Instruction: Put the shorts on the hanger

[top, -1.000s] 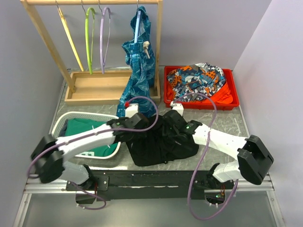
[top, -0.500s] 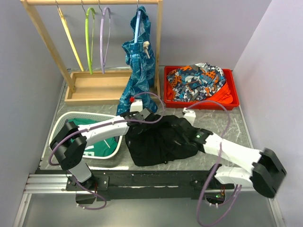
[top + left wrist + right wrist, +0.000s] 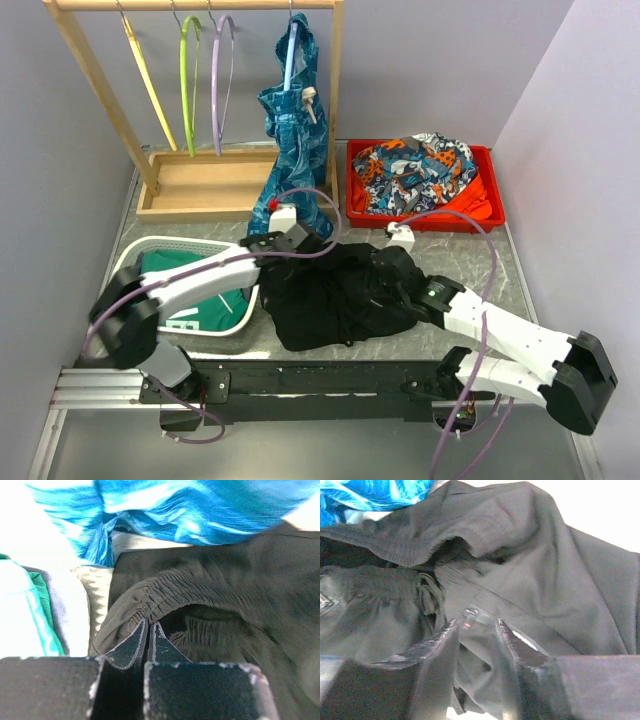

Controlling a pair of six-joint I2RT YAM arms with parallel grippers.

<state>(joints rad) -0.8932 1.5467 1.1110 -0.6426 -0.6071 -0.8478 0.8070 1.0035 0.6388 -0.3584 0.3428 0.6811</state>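
The black shorts (image 3: 340, 300) lie crumpled on the table between both arms. My left gripper (image 3: 290, 255) is at their upper left corner. In the left wrist view it (image 3: 148, 625) is shut, pinching the gathered elastic waistband of the shorts (image 3: 210, 590). My right gripper (image 3: 390, 270) is over the shorts' upper right part. In the right wrist view it (image 3: 477, 625) stands open, with a fold of the shorts (image 3: 545, 570) lying between its fingers. The lavender hanger (image 3: 222, 80) hangs on the wooden rack at the back left, far from both grippers.
A lime-green hanger (image 3: 187, 80) and a yellow hanger (image 3: 145, 80) share the rack. A teal patterned garment (image 3: 292, 150) hangs down to the shorts' top edge. The red bin (image 3: 490, 215) holds orange-and-blue clothes. A white basket (image 3: 130, 262) with green cloth sits at the left.
My left gripper has closed on the shorts' waistband. The right arm has swung lower and further right while its gripper stays on the shorts.
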